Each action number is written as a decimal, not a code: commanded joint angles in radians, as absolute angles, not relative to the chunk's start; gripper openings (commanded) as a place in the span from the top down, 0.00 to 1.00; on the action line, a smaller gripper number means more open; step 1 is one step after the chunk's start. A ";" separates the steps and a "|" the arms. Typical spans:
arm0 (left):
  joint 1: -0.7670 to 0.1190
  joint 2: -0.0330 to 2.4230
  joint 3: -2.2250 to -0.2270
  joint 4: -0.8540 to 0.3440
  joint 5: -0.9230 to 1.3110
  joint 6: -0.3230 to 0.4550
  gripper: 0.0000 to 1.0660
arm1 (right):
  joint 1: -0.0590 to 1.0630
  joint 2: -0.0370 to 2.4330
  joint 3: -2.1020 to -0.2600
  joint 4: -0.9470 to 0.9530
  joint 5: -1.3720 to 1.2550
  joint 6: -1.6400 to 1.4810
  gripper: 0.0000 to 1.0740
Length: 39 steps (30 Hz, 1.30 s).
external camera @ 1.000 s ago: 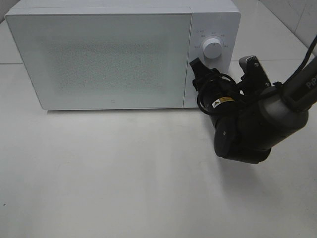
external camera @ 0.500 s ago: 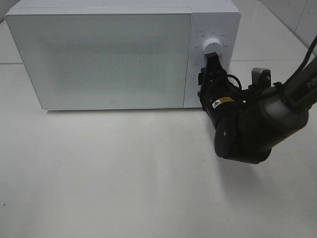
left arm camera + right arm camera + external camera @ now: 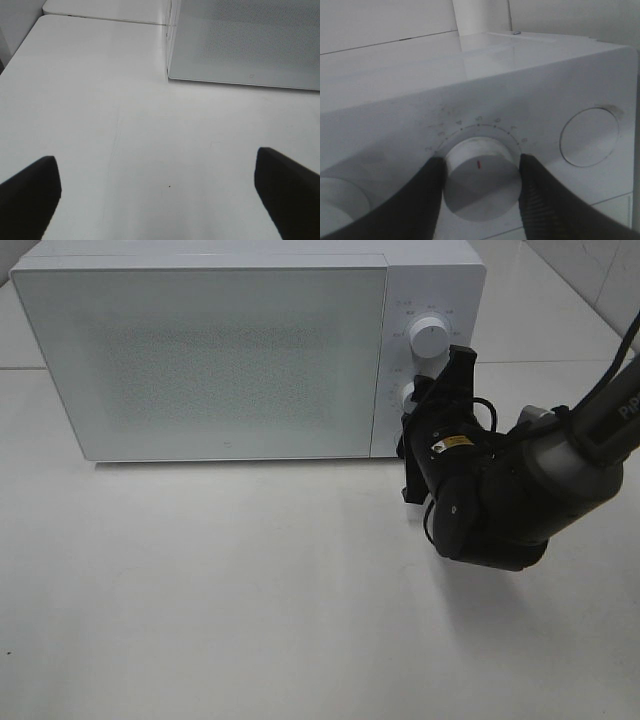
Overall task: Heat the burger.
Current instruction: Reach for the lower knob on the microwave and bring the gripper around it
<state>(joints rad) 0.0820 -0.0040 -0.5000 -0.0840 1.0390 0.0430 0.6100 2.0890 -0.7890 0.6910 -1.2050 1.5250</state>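
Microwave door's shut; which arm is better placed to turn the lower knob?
Right. The right gripper is closed on the lower knob, while the left gripper hangs open above the table at the opposite end of the microwave.

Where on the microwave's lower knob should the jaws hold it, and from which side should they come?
Grip the lower knob on its round side wall, at two opposite points, coming straight at the microwave's front panel. It is a short cylinder standing out from that panel, so probably only its rim gives purchase. The right gripper flanks it this way.
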 commanded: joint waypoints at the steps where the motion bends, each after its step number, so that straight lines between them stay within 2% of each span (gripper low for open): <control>1: 0.084 -0.030 -0.495 -0.087 1.038 0.039 0.08 | 0.606 2.087 -0.806 0.649 -1.189 1.588 0.97; 20: 0.084 -0.030 -0.495 -0.087 1.038 0.039 0.08 | 0.606 2.087 -0.806 0.657 -1.193 1.533 0.95; 25: 0.084 -0.030 -0.495 -0.087 1.038 0.039 0.08 | 0.606 2.087 -0.806 0.662 -1.204 1.509 0.90; 29: 0.084 -0.030 -0.495 -0.087 1.038 0.039 0.08 | 0.606 2.083 -0.806 0.668 -1.225 1.484 0.82; 30: 0.084 -0.030 -0.495 -0.087 1.038 0.039 0.08 | 0.606 2.083 -0.806 0.670 -1.234 1.468 0.77; 32: 0.084 -0.030 -0.495 -0.087 1.038 0.039 0.08 | 0.606 2.083 -0.806 0.673 -1.234 1.461 0.74; 33: 0.084 -0.030 -0.495 -0.087 1.038 0.039 0.08 | 0.606 2.083 -0.806 0.675 -1.234 1.446 0.68; 35: 0.084 -0.030 -0.495 -0.087 1.038 0.039 0.08 | 0.606 2.083 -0.806 0.675 -1.236 1.440 0.65; 36: 0.084 -0.030 -0.495 -0.087 1.038 0.039 0.08 | 0.606 2.083 -0.805 0.675 -1.243 1.430 0.57; 37: 0.084 -0.030 -0.495 -0.087 1.038 0.039 0.08 | 0.606 2.083 -0.805 0.675 -1.243 1.430 0.57; 38: 0.084 -0.030 -0.495 -0.087 1.038 0.039 0.08 | 0.609 2.080 -0.805 0.675 -1.242 1.412 0.48; 39: 0.084 -0.030 -0.495 -0.087 1.038 0.039 0.08 | 0.609 2.075 -0.803 0.674 -1.237 1.400 0.45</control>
<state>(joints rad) 0.0820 -0.0040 -0.5000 -0.0840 1.0390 0.0430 0.6100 2.0890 -0.7890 0.7010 -1.2100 1.4440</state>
